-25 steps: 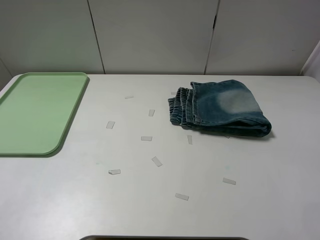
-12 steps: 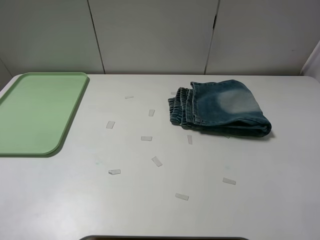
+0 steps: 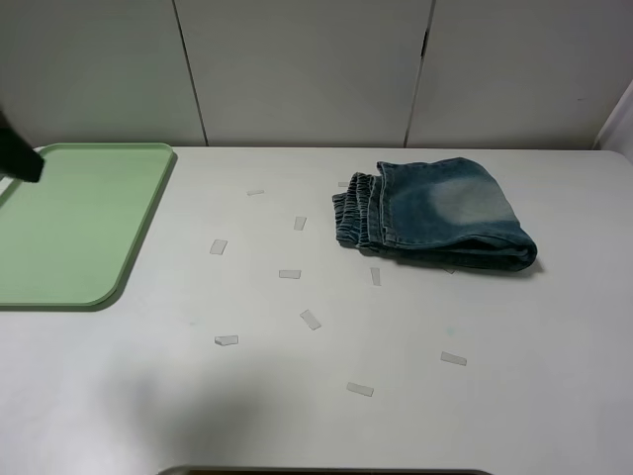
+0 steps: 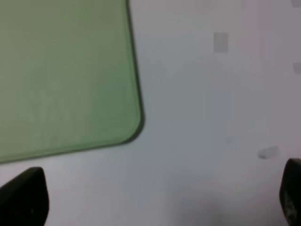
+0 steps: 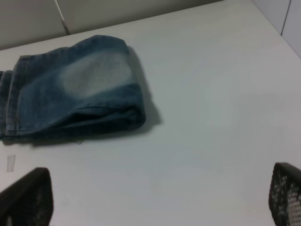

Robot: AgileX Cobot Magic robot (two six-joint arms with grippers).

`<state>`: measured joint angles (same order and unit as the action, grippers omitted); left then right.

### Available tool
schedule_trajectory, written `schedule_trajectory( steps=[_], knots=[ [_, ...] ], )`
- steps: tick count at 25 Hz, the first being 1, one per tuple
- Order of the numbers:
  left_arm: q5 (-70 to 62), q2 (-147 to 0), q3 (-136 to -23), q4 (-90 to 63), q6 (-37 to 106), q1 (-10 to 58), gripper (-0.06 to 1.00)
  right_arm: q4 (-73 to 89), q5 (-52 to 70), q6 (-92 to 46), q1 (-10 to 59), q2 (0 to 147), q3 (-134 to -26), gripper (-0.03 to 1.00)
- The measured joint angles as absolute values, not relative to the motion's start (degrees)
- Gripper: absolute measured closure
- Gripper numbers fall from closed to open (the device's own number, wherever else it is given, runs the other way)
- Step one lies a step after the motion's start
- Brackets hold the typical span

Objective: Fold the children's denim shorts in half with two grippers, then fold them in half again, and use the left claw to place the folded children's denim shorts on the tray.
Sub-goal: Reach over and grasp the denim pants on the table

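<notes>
The children's denim shorts (image 3: 435, 216) lie as a folded bundle on the far right part of the table (image 3: 297, 426), well apart from the tray (image 3: 69, 228) at the left. Both claws are spread wide and hold nothing. The left gripper (image 4: 157, 197) hangs by the tray, the right gripper (image 5: 150, 200) well away from the shorts. Bring the left claw to one edge of the bundle, pinch all layers, and lift evenly, because thick denim may slip.

The white table (image 3: 495, 416) carries the green tray (image 3: 69, 228), folded denim shorts (image 3: 445, 213) and scattered clear strips (image 3: 311, 319).
</notes>
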<state>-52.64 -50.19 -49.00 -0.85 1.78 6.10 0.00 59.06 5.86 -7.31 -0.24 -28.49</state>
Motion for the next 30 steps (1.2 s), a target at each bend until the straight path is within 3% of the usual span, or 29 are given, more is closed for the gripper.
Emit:
schedule_trajectory(
  steps=[13, 30],
  knots=[
    [-35.92, -87.71, -65.32, -1.03, -9.52, 25.05, -0.04, 0.00, 59.06, 5.86, -7.31, -0.24, -28.49, 0.27],
    [-36.29, -119.43, -95.21, -1.25, -19.60, 39.87, -0.05, 0.00, 59.06, 5.86, -7.31, -0.24, -28.49, 0.27]
  ],
)
